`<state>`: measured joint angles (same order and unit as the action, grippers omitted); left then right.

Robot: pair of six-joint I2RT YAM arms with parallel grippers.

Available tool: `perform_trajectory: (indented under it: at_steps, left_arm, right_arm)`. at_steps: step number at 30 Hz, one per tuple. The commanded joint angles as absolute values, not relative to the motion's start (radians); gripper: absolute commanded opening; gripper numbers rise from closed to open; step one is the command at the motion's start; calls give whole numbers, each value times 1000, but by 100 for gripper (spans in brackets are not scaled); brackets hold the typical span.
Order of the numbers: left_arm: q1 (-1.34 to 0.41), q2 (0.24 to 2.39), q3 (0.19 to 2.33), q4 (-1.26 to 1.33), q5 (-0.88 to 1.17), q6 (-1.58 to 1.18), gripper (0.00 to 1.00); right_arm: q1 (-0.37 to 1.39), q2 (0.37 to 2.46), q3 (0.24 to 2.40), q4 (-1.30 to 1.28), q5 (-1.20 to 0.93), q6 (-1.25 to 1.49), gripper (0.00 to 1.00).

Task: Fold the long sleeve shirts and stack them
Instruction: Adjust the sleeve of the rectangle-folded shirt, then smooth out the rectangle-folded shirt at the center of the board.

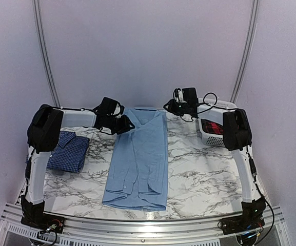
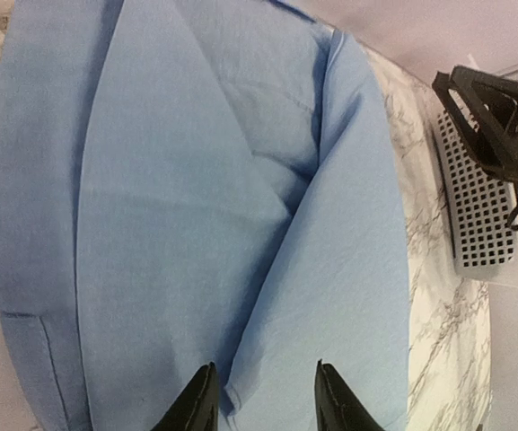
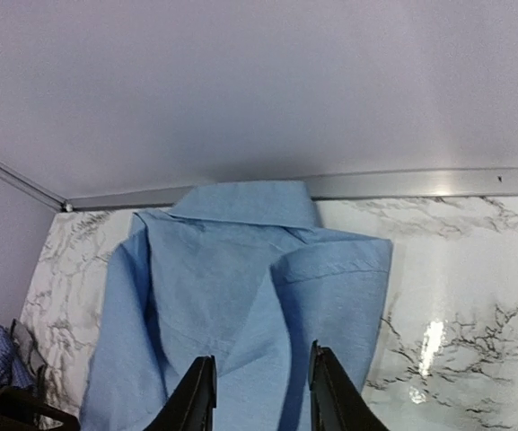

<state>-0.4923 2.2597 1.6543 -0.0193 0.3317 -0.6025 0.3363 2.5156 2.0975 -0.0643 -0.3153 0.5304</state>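
The light blue long sleeve shirt (image 1: 139,160) lies lengthwise on the middle of the marble table (image 1: 204,171), back up, both sides folded in and its collar (image 3: 245,202) at the far edge. The dark blue checked shirt (image 1: 70,150) lies folded at the left. My left gripper (image 1: 123,124) hovers over the blue shirt's upper left; in the left wrist view it (image 2: 266,373) is open above a folded edge of the cloth (image 2: 196,224), holding nothing. By the collar's right side, my right gripper (image 1: 169,106) also stands open, with only cloth below it (image 3: 260,359).
A white perforated basket (image 1: 213,132) with something red inside stands at the back right, close to the right arm, and shows in the left wrist view too (image 2: 478,206). The wall and a metal rail (image 3: 420,184) run just behind the collar.
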Motion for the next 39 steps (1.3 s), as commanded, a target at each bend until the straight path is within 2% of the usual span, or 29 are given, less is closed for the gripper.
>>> perform_trajectory:
  at_steps: [1,3,6,17,24,29,33,39]
  left_arm:
    - [-473,2287,1778,-26,345,-565,35]
    - [-466,2330,1839,-24,341,-559,32]
    - [-448,2405,1930,-17,352,-567,30]
    - [-364,2669,2113,86,414,-731,25]
    - [-353,2607,1966,87,307,-790,25]
    - [-354,2545,1853,142,322,-791,25]
    - [-362,2504,1878,102,315,-711,27]
    - [-370,2359,1864,55,298,-602,37]
  right_arm:
    - [384,2428,2034,30,-384,512,27]
    - [396,2462,2035,77,-449,533,17]
    - [408,2523,2053,139,-527,561,8]
    - [388,2797,2266,264,-590,722,5]
    - [377,2862,2302,305,-555,818,18]
    - [380,2849,2323,294,-578,805,28]
    - [385,2779,2332,230,-597,730,35]
    - [413,2592,2240,115,-602,604,49]
